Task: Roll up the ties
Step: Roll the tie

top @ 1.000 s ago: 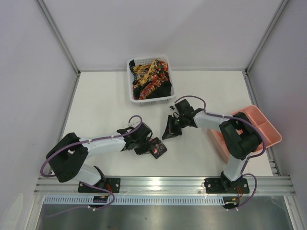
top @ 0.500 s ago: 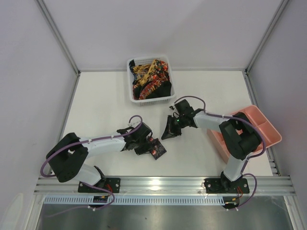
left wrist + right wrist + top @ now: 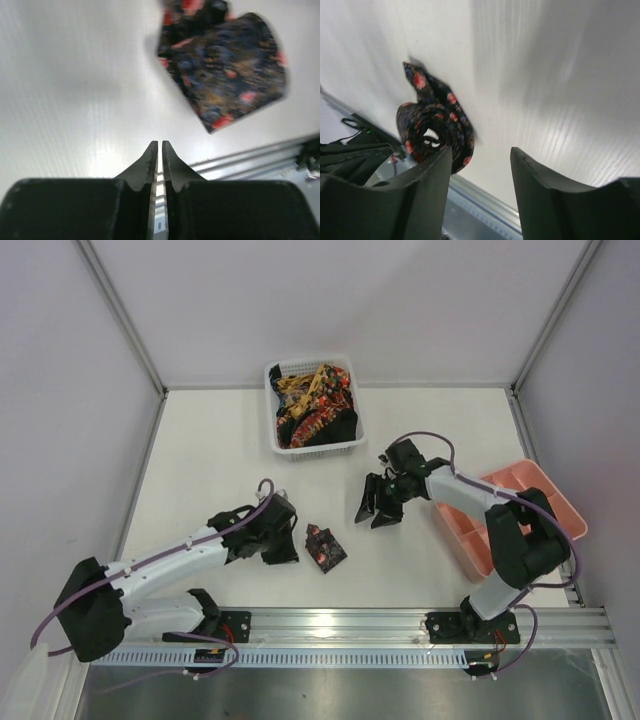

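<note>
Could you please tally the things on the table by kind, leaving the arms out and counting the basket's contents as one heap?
rolled tie: 1
heap of ties, too tangled to count singly: 1
white mesh basket: 1
pink tray: 1
Total: 4

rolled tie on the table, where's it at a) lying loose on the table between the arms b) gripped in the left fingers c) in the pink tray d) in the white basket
a: the rolled tie lies on the table, clear of the left fingers and the right fingers.
</note>
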Robot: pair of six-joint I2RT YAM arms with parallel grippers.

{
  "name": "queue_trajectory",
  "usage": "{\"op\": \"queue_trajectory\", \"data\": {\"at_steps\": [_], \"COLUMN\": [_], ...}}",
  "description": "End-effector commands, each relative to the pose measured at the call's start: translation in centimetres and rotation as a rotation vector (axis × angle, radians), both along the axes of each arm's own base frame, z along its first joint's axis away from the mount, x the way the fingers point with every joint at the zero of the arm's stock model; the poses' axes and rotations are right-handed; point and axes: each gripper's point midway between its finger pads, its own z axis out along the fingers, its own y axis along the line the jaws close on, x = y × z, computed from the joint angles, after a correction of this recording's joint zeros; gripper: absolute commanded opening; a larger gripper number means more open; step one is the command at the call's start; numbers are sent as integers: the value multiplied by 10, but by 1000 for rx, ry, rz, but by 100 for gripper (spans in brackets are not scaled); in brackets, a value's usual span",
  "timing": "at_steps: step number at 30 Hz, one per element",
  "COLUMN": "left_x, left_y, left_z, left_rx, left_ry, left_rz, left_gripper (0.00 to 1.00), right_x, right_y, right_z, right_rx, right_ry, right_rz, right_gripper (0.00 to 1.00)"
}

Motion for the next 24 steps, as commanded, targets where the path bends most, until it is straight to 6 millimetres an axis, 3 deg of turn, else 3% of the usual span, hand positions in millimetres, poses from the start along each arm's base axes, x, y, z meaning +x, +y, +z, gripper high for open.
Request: {"op": "queue_trajectory", "data": {"at_steps": [1, 3, 6, 9, 12, 18, 24], "left_x": [15, 33, 57, 76, 89, 101, 99], "left_y": [-31, -36, -33, -24, -16, -1, 3], "left_z": [49, 69, 77, 88, 97, 103, 112], "left_rx": [-144, -159, -124, -124, -115, -108, -145], "left_ry": [-83, -116, -122, -150, -174, -180, -187], "left_rz": [-155, -160, -130, -81, -56, -15, 10], "left_gripper": [12, 9, 1, 1, 1, 0, 0], "right_x": [-30, -42, -67, -93, -100, -114, -110], "right_y": [-5, -7, -13, -4, 12, 30, 40], "right_z": [16, 14, 2, -7, -12, -25, -35], "right_rx": [67, 73, 43, 34, 77, 134, 126], "right_ry": [37, 75, 128, 176, 213, 386, 472], "right_rz": [-5, -38, -68, -81, -76, -113, -191], "right_gripper": [59, 55, 41, 35, 18, 0, 0]}}
